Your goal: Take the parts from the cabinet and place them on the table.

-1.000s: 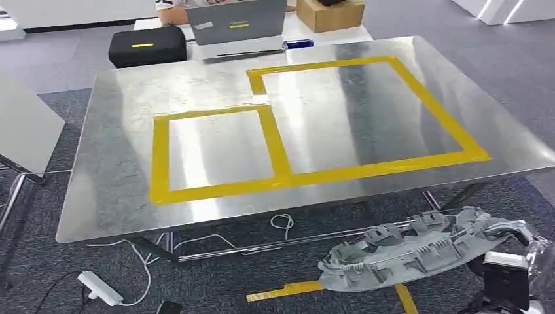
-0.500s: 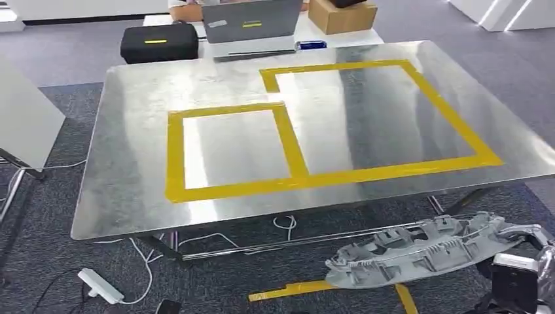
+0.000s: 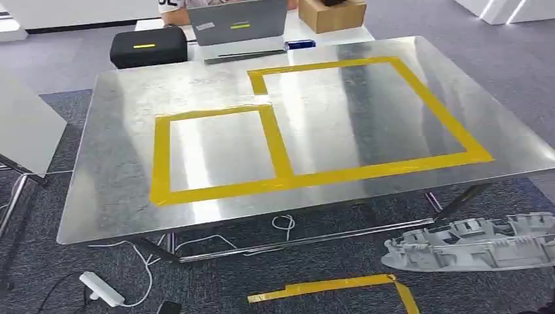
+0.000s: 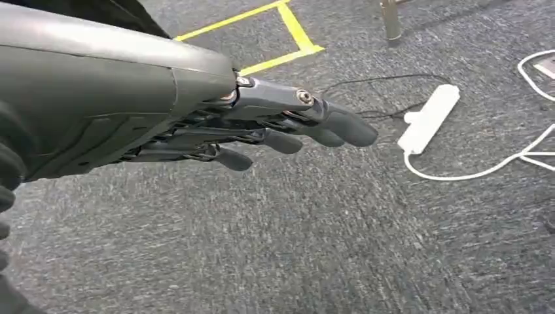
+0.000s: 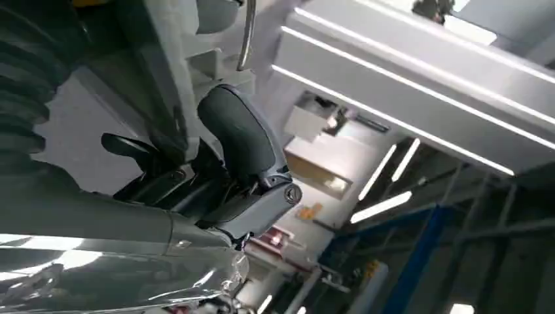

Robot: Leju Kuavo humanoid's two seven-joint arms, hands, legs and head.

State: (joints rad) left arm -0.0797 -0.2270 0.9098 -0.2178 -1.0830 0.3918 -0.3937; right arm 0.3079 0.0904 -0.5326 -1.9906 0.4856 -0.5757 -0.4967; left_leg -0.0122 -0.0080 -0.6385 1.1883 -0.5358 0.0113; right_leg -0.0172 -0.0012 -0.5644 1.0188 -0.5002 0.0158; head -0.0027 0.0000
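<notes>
A long grey ribbed plastic part hangs at the lower right of the head view, in front of and below the table's near edge. In the right wrist view my right hand grips this part, thumb pressed against it. My left hand hangs over the carpet with its fingers stretched out and nothing in it. The shiny metal table carries two adjoining rectangles of yellow tape, both bare inside.
A white power strip and loose cables lie on the carpet under the table's front edge, beside yellow floor tape. Behind the table stand a black case, a laptop and a cardboard box. A white board leans at the left.
The grey part has swung to the right in the head view, and the right wrist has left that picture. The camera swayed slightly; the table has not moved.
</notes>
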